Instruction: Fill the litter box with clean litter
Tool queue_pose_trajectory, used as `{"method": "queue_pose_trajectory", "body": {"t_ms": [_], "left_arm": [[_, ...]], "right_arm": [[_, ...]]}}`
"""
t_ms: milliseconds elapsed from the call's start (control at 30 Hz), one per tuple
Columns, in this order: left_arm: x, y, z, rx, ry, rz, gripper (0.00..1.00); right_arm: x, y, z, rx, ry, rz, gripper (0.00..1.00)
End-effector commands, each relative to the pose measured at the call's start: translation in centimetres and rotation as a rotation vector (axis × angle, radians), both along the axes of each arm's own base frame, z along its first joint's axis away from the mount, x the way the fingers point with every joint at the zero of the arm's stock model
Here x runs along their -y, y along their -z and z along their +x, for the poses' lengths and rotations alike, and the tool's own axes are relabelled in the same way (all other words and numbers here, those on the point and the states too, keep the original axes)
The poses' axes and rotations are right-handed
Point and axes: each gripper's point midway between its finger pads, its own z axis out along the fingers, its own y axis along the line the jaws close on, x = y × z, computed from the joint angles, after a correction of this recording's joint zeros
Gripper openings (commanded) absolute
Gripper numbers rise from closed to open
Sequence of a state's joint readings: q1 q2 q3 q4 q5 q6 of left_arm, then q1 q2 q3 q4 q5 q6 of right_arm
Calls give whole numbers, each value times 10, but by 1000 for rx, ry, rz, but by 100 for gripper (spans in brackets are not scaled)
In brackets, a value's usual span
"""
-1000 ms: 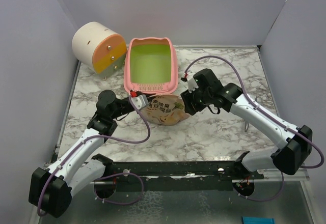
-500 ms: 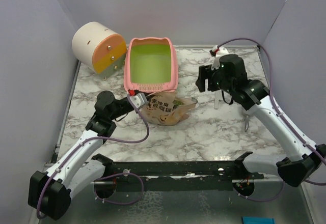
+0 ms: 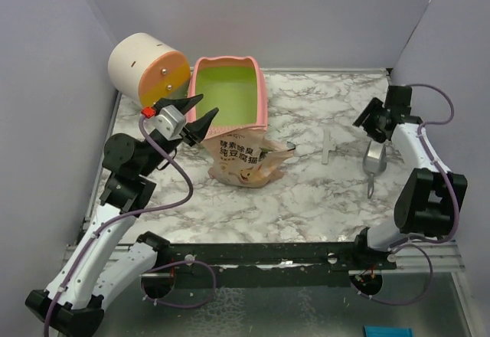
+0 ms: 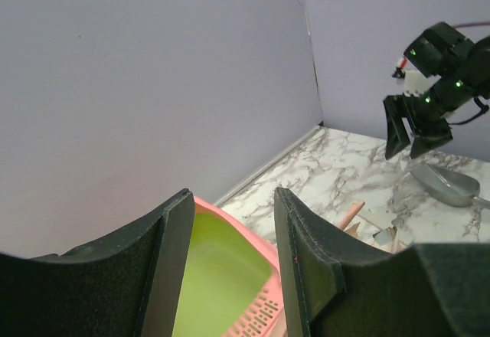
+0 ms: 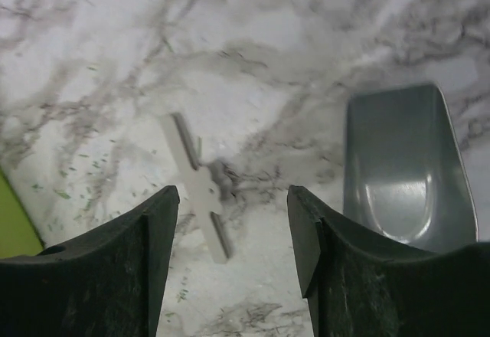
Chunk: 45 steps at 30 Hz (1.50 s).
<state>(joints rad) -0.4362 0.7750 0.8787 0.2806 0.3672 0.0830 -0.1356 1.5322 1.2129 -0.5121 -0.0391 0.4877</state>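
Observation:
The pink litter box (image 3: 262,96) with a lime-green inside stands at the back of the table; its slotted ledge is at the near end. It also shows in the left wrist view (image 4: 230,233). No loose litter shows in it. The tan printed pouch (image 3: 243,158) lies just in front of the box, torn open at its right end. My left gripper (image 3: 197,115) is open and empty, raised above the box's near left corner. My right gripper (image 3: 373,122) is open and empty at the far right, above the grey metal scoop (image 3: 374,161), which also shows in the right wrist view (image 5: 402,172).
A cream-and-orange cylinder (image 3: 149,70) lies at the back left beside the box. A small white cross-shaped strip (image 3: 327,145) lies on the marble between pouch and scoop; it shows in the right wrist view (image 5: 200,188). Grey walls enclose the table on three sides.
The left gripper let go of the pouch, and both grippers drew back. The left arm rose toward the box's left corner. The right arm swung to the far right, over the scoop. The pouch is torn open.

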Motion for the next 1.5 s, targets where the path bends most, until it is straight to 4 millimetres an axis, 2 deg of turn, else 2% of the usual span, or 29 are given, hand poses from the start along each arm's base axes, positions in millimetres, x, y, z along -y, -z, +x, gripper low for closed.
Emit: {"method": "queue_pose_trajectory", "body": {"t_ms": [0,67,167,233,533,700,933,1033,1167,1333,1467], "left_arm": [[5,37,11,-225,-2,79,48],[11,45,14,-288,22,112,46],[17,56,19,-360,40,133,46],[21,64,22,-409,51,153,46],[30,76,26,-492,88,170,42],[28,72,30,-515,66,174,42],[35,66,33,-606,86,169,41],[37,67,33,-632,96,172,40],[38,71,33,-652,103,185,40],[41,75,33,-661,122,188,39],[45,81,34,-681,136,192,38]], "right_arm": [[19,21,-21,26,185,64,58],[29,39,-35,-14,237,32,58],[38,55,-51,-53,275,-7,57],[43,58,-57,-61,285,-34,57],[67,62,-74,-80,327,-181,58],[58,76,-73,-98,243,-173,58],[31,102,-62,-116,45,-102,57],[21,111,-61,-125,-13,-70,48],[18,122,-67,-137,-17,-70,34],[16,131,-74,-156,-24,-77,4],[11,127,-75,-133,-36,-84,1]]}}
